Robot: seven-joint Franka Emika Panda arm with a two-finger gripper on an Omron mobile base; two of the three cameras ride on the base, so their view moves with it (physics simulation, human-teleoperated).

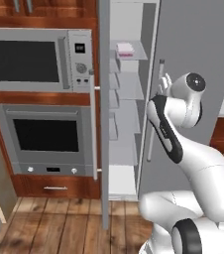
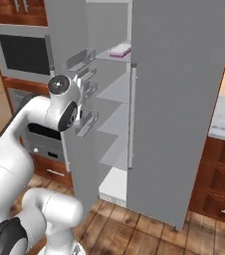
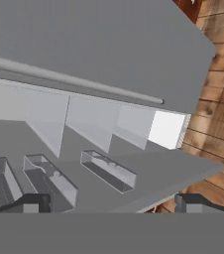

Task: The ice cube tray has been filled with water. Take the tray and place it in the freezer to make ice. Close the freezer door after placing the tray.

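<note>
The ice cube tray point(image 1: 125, 49) point(image 2: 119, 50), pale on top with pink sides, lies flat on an upper white shelf inside the freezer point(image 1: 129, 89) point(image 2: 112, 94). The freezer door point(image 1: 104, 114) point(image 2: 67, 30) stands wide open, edge-on in the left base view, and its inner bins point(image 3: 106, 171) face the compartment. My gripper point(image 1: 164, 83) point(image 3: 114, 203) hangs in front of the open compartment at mid height, below the tray and apart from it. Its fingertips point(image 3: 34, 202) are spread wide with nothing between them, so it is open.
The wider right fridge door point(image 1: 198, 39) point(image 2: 184, 99) is shut, and its bar handle point(image 1: 153, 124) point(image 2: 131, 114) runs close beside my hand. A microwave point(image 1: 34, 59) and an oven point(image 1: 44, 136) sit to the left of the freezer door. Wood floor point(image 1: 59, 223) lies below.
</note>
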